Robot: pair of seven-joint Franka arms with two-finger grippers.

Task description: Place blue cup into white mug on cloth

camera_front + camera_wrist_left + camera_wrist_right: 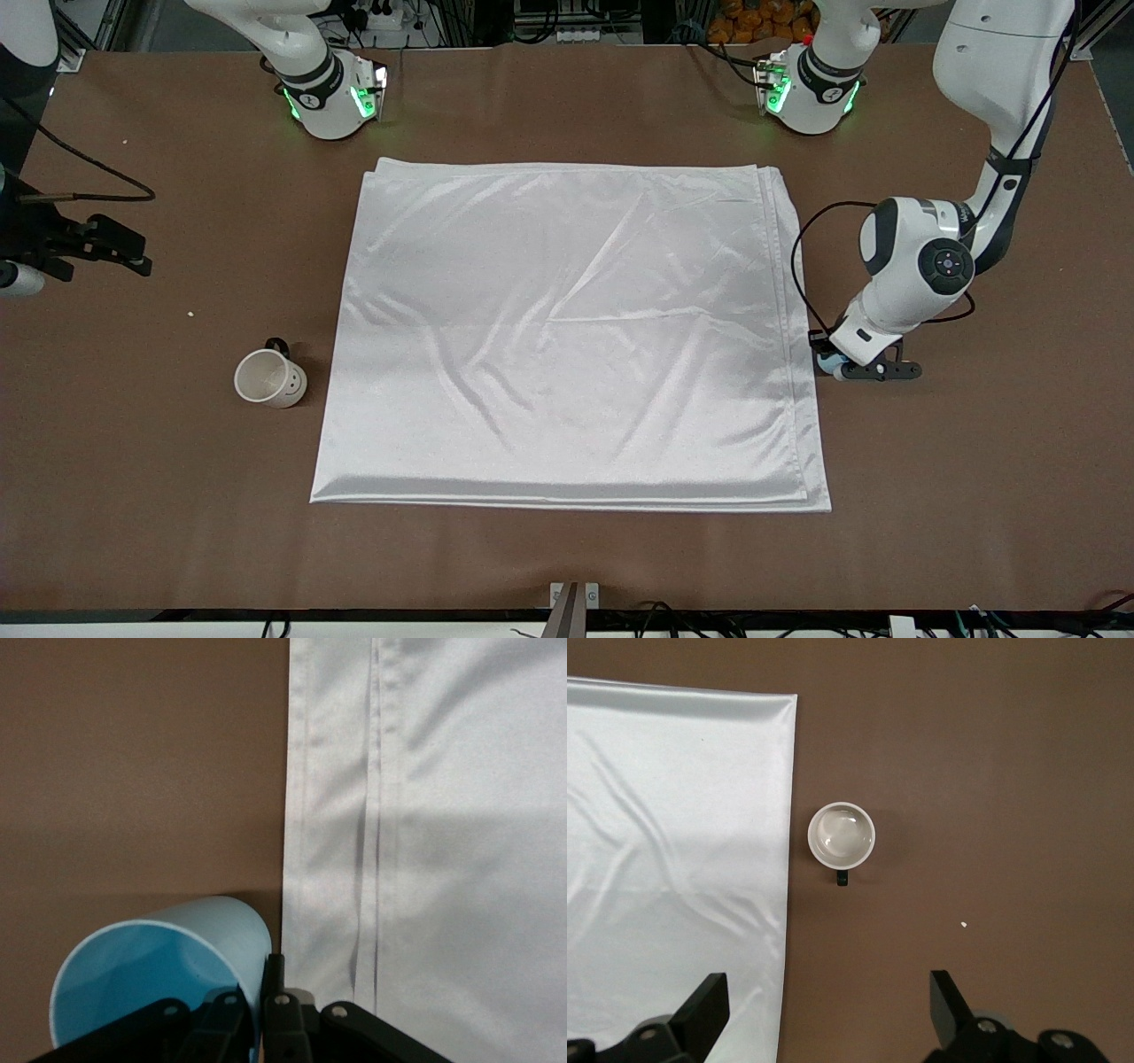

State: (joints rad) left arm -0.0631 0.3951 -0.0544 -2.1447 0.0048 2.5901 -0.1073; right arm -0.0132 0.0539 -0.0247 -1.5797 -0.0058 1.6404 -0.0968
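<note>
Two grippers show: the left gripper (864,365) is clamped on the rim of the blue cup (164,970), low beside the cloth (567,337) edge (cup barely visible from the front). The right gripper (828,1014) hangs spread wide above the white mug (270,378), which stands off the cloth.

left gripper (842,365) clamped; right gripper (828,1014) spread

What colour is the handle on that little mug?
Black, on the off-white mug; the right wrist view shows it best.
</note>
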